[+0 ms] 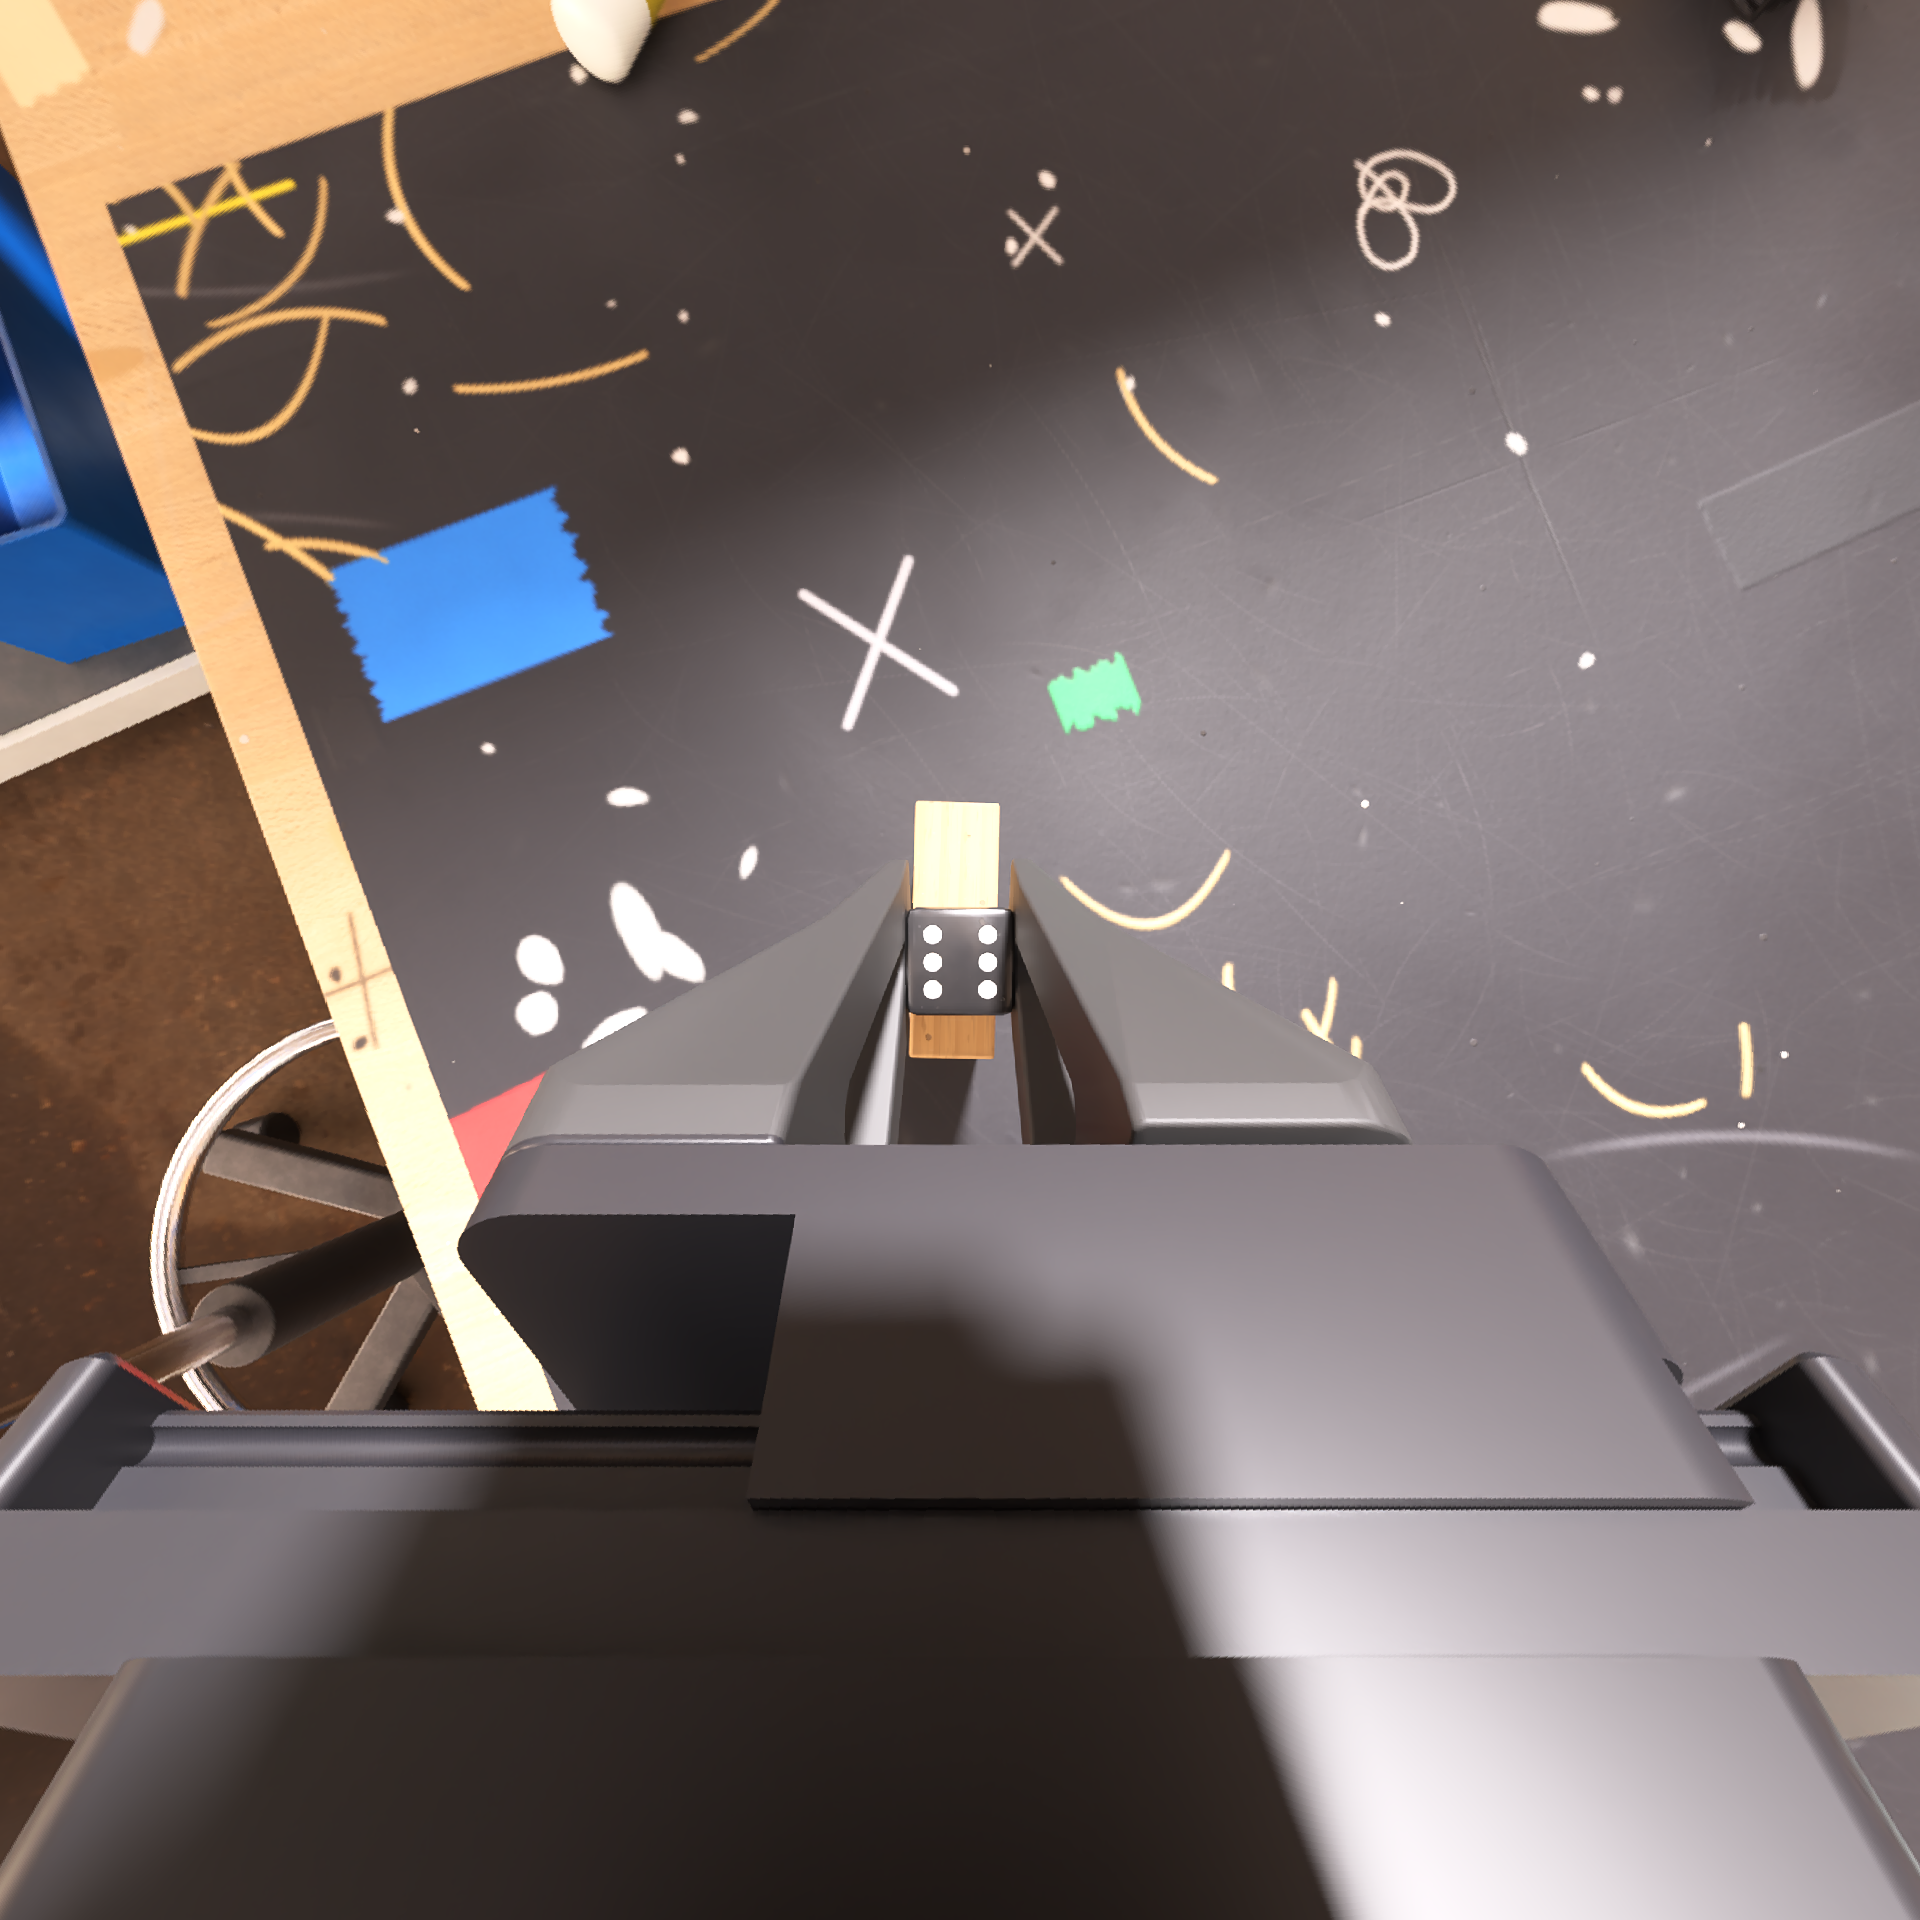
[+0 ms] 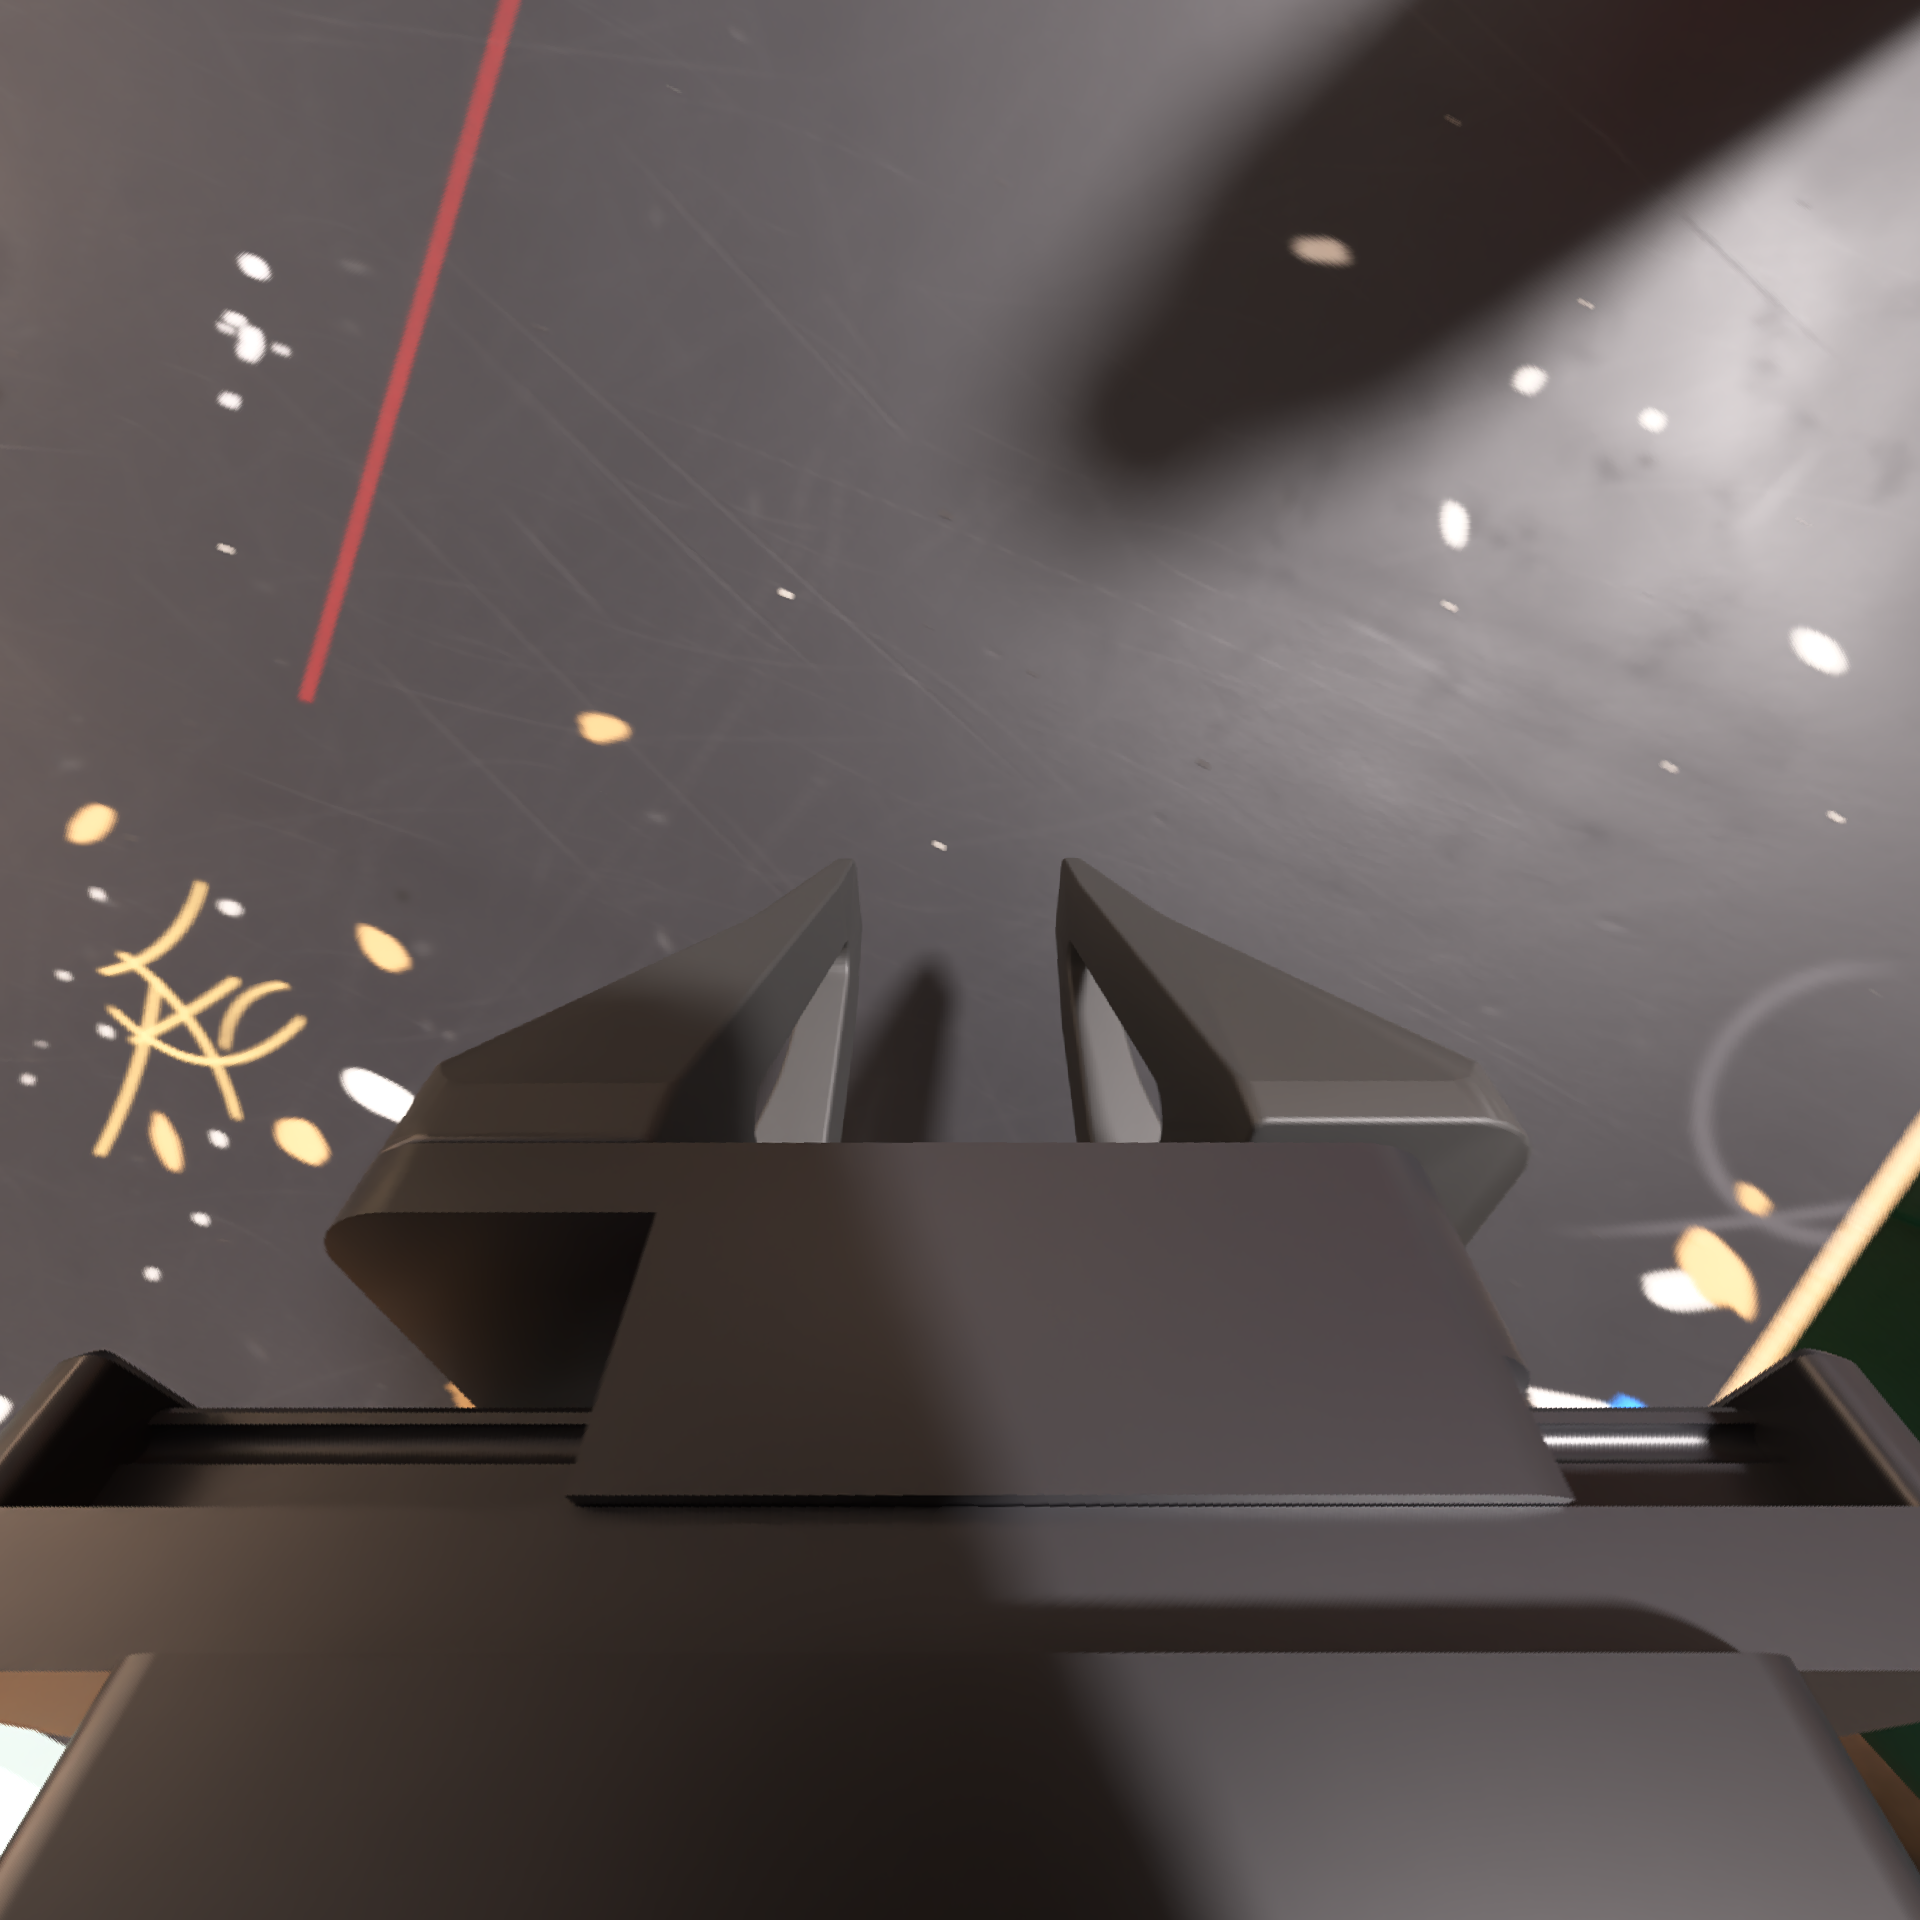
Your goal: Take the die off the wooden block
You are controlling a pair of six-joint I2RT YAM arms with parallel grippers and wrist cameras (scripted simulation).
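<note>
From the left wrist view I see my left gripper pointing down at the dark table, its two fingers closed against the sides of the black die — six white pips face the camera. The die sits over the wooden block, whose pale top extends beyond the fingertips and whose darker end shows just below the die; I cannot tell whether die and block touch. A green tape scrap and a blue tape patch lie well apart from the block, and the table's wooden edge runs along the left. My right gripper hangs over bare tabletop — jaws parted, nothing between them — with a red line far left.
</note>
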